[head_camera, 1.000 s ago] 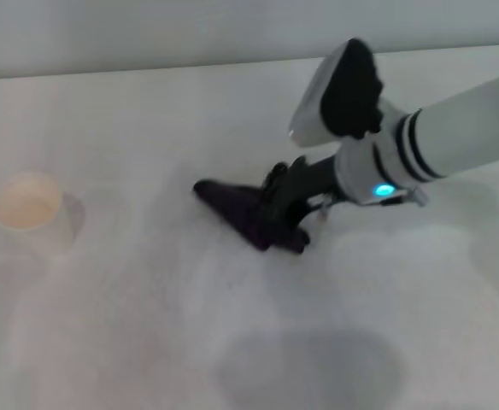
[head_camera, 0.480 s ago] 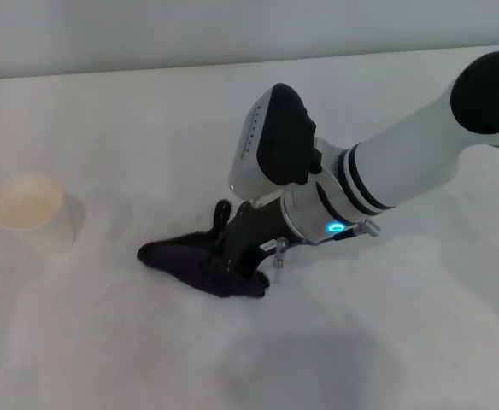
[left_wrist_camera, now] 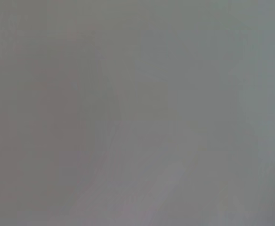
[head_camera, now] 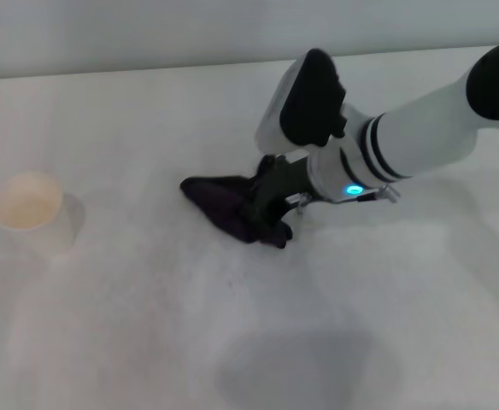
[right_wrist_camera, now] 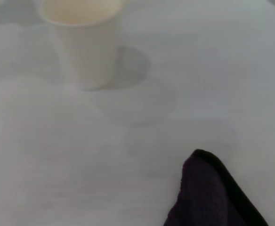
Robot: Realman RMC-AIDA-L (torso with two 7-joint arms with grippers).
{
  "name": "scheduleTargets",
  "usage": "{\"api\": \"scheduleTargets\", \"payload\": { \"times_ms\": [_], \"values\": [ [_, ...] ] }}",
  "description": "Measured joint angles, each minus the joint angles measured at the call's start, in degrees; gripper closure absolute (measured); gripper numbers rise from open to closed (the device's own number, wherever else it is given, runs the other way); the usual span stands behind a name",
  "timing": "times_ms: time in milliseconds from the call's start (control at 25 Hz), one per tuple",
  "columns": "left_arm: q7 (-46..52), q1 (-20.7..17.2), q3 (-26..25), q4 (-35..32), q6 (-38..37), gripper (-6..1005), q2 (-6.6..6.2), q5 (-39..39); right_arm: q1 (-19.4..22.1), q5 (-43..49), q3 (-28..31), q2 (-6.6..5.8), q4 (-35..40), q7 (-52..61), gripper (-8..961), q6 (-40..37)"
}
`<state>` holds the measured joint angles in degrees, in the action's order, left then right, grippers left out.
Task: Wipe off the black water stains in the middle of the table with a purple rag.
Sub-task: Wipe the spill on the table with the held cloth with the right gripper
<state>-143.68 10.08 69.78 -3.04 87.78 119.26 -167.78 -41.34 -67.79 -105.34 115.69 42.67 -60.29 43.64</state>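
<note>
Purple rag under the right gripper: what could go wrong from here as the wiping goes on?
1. The right gripper presses the purple rag onto the table; the cloth is bunched, so it might slip free mid-stroke.
2. No black stain shows in either view; it may lie under the rag, so the result cannot be checked.
3. A paper cup stands to the left of the rag; a long sweep that way could knock it over.
</note>
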Motion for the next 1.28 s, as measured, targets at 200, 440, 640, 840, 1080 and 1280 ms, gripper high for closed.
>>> {"api": "scheduleTargets", "payload": {
  "times_ms": [200,440,640,840,1080,1280],
  "values": [
    [0.0,-0.1,0.0,0.0,0.2,112,0.0,0.0,0.1,3.9,5.4,-0.22,-0.8,0.1,852,-1.0],
    [0.1,-0.1,0.0,0.1,0.6,112,0.0,0.0,0.3,11.8,13.1,-0.27,-2.4,3.5,853,-1.4],
    [0.1,-0.1,0.0,0.0,0.6,112,0.0,0.0,0.3,13.7,14.2,-0.25,-2.4,5.1,853,-0.9],
    [0.1,-0.1,0.0,0.0,0.6,112,0.02,0.0,0.0,12.2,12.0,0.41,-0.1,5.1,853,4.8],
    [0.1,0.0,0.0,0.0,0.6,112,0.09,0.0,-0.1,5.0,4.2,0.35,2.5,4.6,852,7.7],
    [0.1,0.3,0.0,0.2,0.4,112,0.09,0.0,-0.9,3.7,0.8,0.43,2.9,4.3,852,8.2]
  ]
}}
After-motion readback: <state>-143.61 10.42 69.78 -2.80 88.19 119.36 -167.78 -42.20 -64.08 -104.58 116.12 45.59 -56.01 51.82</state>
